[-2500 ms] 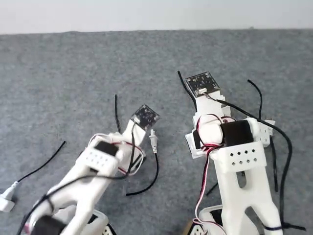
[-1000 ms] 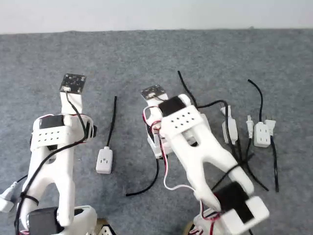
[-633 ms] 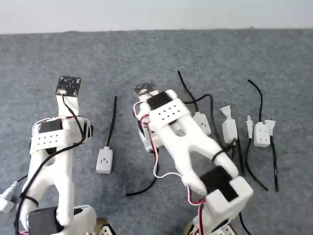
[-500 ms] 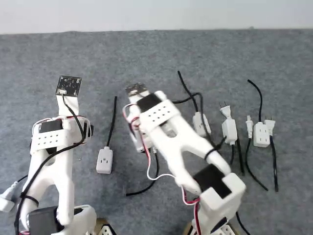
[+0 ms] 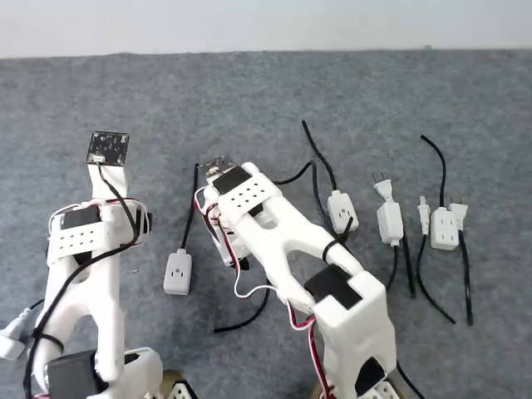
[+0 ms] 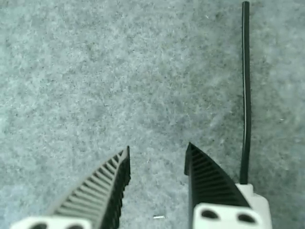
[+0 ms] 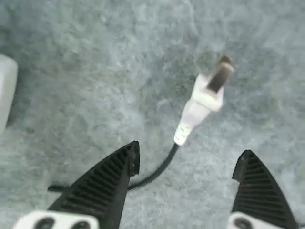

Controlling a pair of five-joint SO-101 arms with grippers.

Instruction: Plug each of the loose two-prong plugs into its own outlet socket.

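A loose white two-prong plug (image 7: 206, 98) on a black cord lies on the grey carpet. My right gripper (image 7: 189, 150) hangs open above it, a finger on each side, not touching. In the high view the right arm (image 5: 266, 224) reaches across to the middle and covers that plug. A white outlet socket (image 5: 177, 272) with a black cord (image 5: 191, 208) lies just left of that arm. My left gripper (image 6: 157, 150) is open over bare carpet, with the same cord (image 6: 245, 90) beside it. The left arm (image 5: 83, 241) stands at the left.
To the right lie a white socket (image 5: 341, 209), a white plug (image 5: 388, 220) and a socket block (image 5: 445, 229) with black cords trailing toward the front. Another white plug (image 5: 10, 341) sits at the far left edge. A white corner (image 7: 5, 90) shows beside the right gripper.
The right arm has swung left from over the right-hand plugs to the middle of the table. The left arm, earlier in the middle, moved to the left and now barely shifts.
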